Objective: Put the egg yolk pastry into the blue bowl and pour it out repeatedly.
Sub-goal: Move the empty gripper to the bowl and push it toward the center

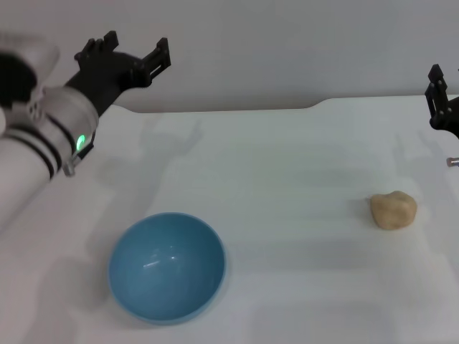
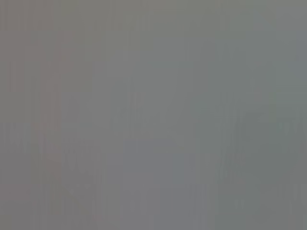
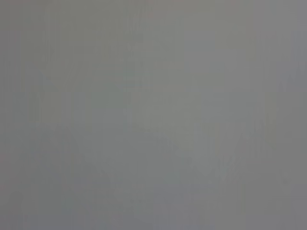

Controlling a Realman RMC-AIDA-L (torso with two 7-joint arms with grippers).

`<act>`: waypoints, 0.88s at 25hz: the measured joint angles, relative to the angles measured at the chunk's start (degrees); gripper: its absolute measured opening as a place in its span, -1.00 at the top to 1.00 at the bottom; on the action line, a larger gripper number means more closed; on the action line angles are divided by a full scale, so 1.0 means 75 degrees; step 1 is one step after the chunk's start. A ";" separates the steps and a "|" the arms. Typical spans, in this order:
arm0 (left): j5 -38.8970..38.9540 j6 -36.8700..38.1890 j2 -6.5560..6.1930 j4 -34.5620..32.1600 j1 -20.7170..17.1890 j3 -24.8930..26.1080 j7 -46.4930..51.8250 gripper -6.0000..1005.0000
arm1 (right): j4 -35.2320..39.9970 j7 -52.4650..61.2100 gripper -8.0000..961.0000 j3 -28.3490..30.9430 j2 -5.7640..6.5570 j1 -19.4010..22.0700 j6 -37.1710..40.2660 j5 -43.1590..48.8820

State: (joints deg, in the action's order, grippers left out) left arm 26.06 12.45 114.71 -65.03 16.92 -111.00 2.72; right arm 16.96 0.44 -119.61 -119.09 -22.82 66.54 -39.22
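The blue bowl (image 1: 167, 266) stands upright and empty on the white table, near the front left in the head view. The egg yolk pastry (image 1: 393, 210), a pale beige lump, lies on the table at the right, well apart from the bowl. My left gripper (image 1: 135, 47) hangs high at the back left, far above and behind the bowl, open with nothing between its fingers. My right gripper (image 1: 442, 100) shows only partly at the right edge, raised behind the pastry. Both wrist views show only flat grey.
The white table (image 1: 287, 165) ends at a back edge against a pale wall, with a small step in that edge at the right. A small metal part (image 1: 452, 163) pokes in at the right edge.
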 joint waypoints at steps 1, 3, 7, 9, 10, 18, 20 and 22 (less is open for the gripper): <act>-0.0088 -0.0715 0.0018 -0.0355 -0.0012 0.0211 -0.0025 -0.71 | 0.0000 0.0000 0.17 0.0000 0.0000 0.0006 -0.0001 0.0001; -0.0197 -0.2144 0.0062 -0.1089 -0.0005 0.0655 -0.0091 -0.71 | 0.0000 0.0000 0.17 -0.0001 0.0000 0.0014 0.0000 0.0000; -0.0263 -0.4958 0.0243 -0.2421 0.0070 0.1601 -0.0574 -0.71 | 0.0000 -0.0001 0.17 -0.0001 0.0000 0.0011 -0.0002 -0.0002; -0.0210 -0.7575 0.0381 -0.3481 0.0251 0.2389 -0.1391 -0.71 | 0.0000 0.0000 0.17 0.0004 0.0001 -0.0038 -0.0008 -0.0004; -0.0210 -0.7575 0.0381 -0.3481 0.0251 0.2389 -0.1391 -0.71 | 0.0000 0.0000 0.17 0.0004 0.0001 -0.0038 -0.0008 -0.0004; -0.0226 -1.1513 0.0367 -0.4408 0.0998 0.3277 -0.2233 -0.71 | 0.0021 -0.0001 0.18 0.0051 0.0029 -0.0118 -0.0013 -0.0005; -0.0259 -1.2456 0.0366 -0.4422 0.1339 0.3453 -0.2349 -0.71 | 0.0024 -0.0001 0.18 0.0055 0.0032 -0.0139 -0.0013 -0.0005; -0.0382 -1.3386 0.0376 -0.4404 0.1662 0.3556 -0.2371 -0.71 | 0.0024 -0.0001 0.18 0.0057 0.0035 -0.0154 -0.0013 -0.0006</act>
State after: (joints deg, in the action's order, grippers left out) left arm 23.19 -87.94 117.53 -98.06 29.38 -84.33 -15.06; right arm 17.14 0.44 -119.19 -118.83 -23.97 66.44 -39.26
